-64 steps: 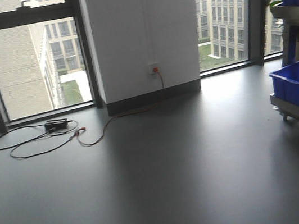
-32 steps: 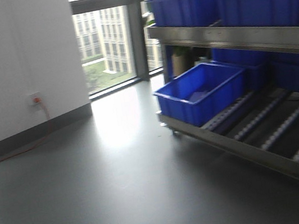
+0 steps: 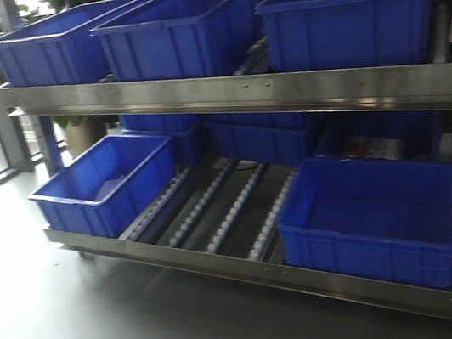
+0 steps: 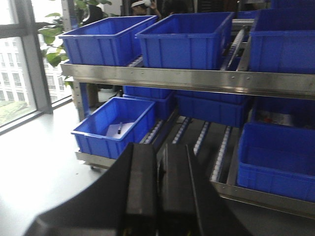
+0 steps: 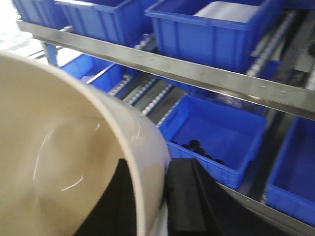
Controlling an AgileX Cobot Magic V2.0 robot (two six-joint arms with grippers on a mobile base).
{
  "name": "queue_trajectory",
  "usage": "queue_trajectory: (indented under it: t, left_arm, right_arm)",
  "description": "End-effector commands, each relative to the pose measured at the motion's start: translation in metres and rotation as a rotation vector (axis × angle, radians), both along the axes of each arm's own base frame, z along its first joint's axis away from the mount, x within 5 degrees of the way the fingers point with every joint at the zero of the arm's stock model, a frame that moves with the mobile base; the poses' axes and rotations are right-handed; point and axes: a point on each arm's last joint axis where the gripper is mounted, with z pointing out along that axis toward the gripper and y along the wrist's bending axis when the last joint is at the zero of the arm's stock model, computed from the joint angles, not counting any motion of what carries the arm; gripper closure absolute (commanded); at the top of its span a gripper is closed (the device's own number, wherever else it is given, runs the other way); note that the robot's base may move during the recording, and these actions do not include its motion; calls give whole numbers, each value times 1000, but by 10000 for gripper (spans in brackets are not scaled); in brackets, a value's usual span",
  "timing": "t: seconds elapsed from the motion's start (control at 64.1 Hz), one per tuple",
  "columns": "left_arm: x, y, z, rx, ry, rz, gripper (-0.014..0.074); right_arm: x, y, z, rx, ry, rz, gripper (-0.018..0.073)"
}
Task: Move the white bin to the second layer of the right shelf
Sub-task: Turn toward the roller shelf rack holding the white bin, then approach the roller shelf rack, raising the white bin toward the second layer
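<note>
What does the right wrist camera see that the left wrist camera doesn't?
Only the right wrist view shows the white bin, its wall pinched in the right gripper, and small dark round things in a lower blue crate. Only the left wrist view shows the left gripper, closed on nothing, a window, a leafy plant and a white sheet in the left crate. Both show the steel rack with big blue crates and white roller rails.

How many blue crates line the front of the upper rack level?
3: left crate, middle crate, right crate, side by side. Others may be hidden behind them.
</note>
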Motion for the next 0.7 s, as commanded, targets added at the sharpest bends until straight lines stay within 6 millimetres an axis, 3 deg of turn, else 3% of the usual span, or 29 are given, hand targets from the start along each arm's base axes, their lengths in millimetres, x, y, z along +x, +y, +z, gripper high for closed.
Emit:
queue_trajectory:
  t: [0.0,0.687]
  left_arm:
    - [0,0,-4,-19,-59,2,512]
    - [0,0,-4,-19,-59,2,512]
  right_arm:
    - [0,0,19,17,-130,0,503]
    - [0,0,19,17,-130,0,503]
